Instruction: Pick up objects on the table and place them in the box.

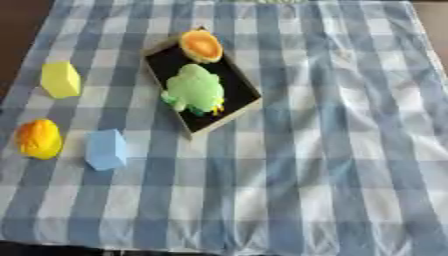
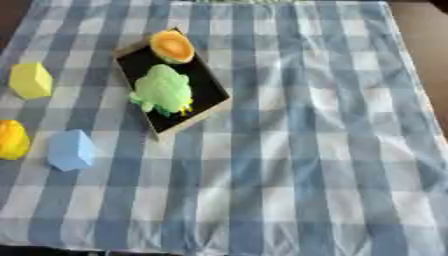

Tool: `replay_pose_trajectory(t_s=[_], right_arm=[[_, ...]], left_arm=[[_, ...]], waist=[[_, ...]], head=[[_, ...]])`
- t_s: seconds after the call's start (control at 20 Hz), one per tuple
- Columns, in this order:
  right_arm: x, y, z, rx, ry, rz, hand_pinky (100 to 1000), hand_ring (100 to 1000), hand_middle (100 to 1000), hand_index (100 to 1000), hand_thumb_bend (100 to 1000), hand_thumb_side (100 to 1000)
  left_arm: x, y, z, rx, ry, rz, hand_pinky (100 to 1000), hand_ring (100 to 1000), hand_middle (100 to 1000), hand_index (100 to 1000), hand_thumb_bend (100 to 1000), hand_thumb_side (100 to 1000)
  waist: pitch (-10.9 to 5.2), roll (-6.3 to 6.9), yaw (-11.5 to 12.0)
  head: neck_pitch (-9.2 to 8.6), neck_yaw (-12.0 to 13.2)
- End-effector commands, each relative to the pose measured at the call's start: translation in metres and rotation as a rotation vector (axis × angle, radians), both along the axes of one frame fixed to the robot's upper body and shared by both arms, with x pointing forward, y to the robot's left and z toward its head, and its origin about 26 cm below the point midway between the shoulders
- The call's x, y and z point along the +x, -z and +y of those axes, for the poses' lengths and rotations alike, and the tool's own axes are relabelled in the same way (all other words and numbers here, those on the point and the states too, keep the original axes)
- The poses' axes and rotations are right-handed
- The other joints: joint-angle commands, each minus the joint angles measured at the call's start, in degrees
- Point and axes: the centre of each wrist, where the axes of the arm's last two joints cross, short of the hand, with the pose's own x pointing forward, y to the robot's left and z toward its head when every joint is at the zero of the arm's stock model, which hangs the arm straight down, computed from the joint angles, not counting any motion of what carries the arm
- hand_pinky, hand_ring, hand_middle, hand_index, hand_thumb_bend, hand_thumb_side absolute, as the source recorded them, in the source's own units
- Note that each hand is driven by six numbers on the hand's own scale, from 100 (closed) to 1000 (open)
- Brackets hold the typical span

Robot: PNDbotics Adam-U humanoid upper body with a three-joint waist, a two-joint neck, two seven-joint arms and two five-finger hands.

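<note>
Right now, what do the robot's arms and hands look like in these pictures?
Neither arm nor hand shows in either view, so their colours, shapes and cables cannot be told from here. What shows is a blue and white checked cloth, a dark box holding a green toy and an orange thing, and beside it a yellow block, a blue block and an orange-yellow thing.

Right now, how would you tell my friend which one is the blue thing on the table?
Find the black box on the checked cloth, with the green toy inside. Go toward the robot's left and nearer the front edge: three things lie outside the box. The blue block is the only blue one, beside an orange-yellow rounded thing and nearer than the yellow block.
</note>
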Motion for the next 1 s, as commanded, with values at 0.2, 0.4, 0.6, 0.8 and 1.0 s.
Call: replay_pose_trajectory(t_s=[0.2,0.4,0.6,0.8,1.0], right_arm=[[-0.003,-0.008,0.003,0.007,-0.011,-0.015,912,873,793,839,100,729],[-0.002,-0.007,0.003,0.021,-0.008,-0.007,913,871,790,837,100,735],[-0.001,-0.005,0.001,0.035,-0.001,-0.005,914,868,787,835,100,738],[-0.001,-0.004,0.000,0.053,0.000,-0.003,915,866,784,835,100,746],[-0.001,-0.004,-0.001,0.065,-0.005,-0.004,916,862,780,836,100,751]], left_arm=[[0.008,-0.002,-0.005,0.049,0.005,-0.025,847,827,811,896,591,193],[0.012,0.005,-0.010,0.070,0.004,-0.032,830,810,796,882,551,189],[0.013,0.006,-0.010,0.075,-0.007,-0.028,792,756,743,826,483,128],[0.015,0.009,-0.010,0.091,-0.018,-0.028,744,690,667,761,400,100],[0.017,0.010,-0.013,0.128,-0.012,-0.068,695,617,582,690,341,100]], waist=[[0.10,1.15,-0.26],[0.17,1.25,-0.43],[0.25,1.33,-0.53],[0.26,1.39,-0.58],[0.16,1.41,-0.64]], head=[[0.25,0.34],[0.25,0.46],[0.25,0.53],[0.25,0.65],[0.25,0.74]])
